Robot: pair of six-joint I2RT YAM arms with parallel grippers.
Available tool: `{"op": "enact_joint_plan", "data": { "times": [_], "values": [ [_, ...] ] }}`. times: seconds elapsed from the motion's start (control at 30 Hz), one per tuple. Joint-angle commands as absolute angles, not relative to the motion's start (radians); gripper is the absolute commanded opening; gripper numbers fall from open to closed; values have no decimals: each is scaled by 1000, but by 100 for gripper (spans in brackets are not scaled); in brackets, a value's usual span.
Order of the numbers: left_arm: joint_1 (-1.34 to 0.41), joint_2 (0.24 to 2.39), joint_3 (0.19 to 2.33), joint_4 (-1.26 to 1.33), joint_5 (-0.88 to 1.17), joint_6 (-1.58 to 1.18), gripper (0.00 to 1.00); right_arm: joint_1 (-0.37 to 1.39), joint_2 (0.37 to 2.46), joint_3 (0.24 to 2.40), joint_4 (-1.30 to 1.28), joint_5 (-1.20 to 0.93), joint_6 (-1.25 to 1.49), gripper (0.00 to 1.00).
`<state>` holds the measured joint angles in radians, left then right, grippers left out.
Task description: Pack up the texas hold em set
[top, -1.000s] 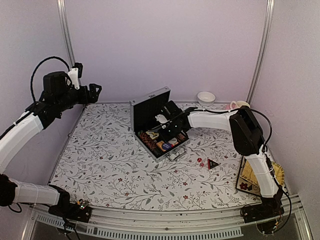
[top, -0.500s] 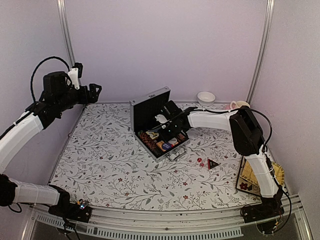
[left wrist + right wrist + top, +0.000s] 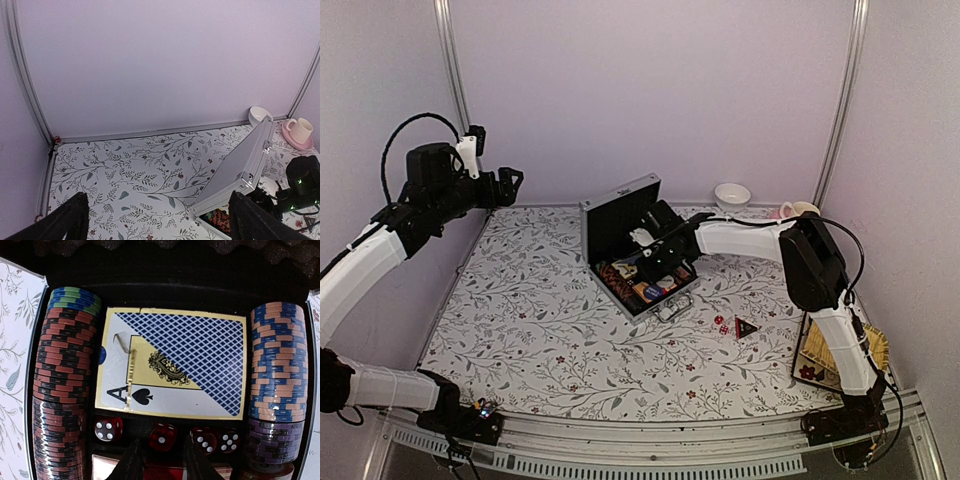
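The silver briefcase (image 3: 620, 215) stands open at the table's middle, lid up. My right gripper (image 3: 647, 260) reaches down into it. In the right wrist view, chip stacks (image 3: 60, 390) fill the left column and more chips (image 3: 277, 365) the right, with a card deck (image 3: 172, 362) between them. Several red dice (image 3: 109, 429) sit in a slot below the deck. My right gripper (image 3: 164, 456) is open, its tips straddling the second die (image 3: 162, 435) without touching it. Two red dice (image 3: 720, 323) and the black-red triangular marker (image 3: 745, 327) lie on the table right of the case. My left gripper (image 3: 510, 180) is open and empty, raised at the back left.
A white bowl (image 3: 732, 194) and a cream cup (image 3: 798, 210) on a pink saucer stand at the back right. A yellow woven tray (image 3: 817, 352) lies at the right edge, partly behind the right arm. The left wrist view shows the case lid (image 3: 240, 165) from behind.
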<state>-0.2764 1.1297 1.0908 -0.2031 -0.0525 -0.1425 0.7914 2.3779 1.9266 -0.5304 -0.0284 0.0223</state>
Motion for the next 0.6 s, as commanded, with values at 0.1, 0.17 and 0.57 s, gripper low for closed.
{"op": "enact_joint_plan", "data": {
  "times": [0.1,0.17,0.57],
  "values": [
    [-267,1126,1098,-212,-53,-129,97,795,2342,1999,-537,-67,53,32],
    [-268,1126,1098,-212,-54,-129,97,796,2309,2007,-527,-73,60,34],
    [-267,1126,1097,-212,-59,-127,97,795,2339,2010,-526,-161,133,24]
  ]
}}
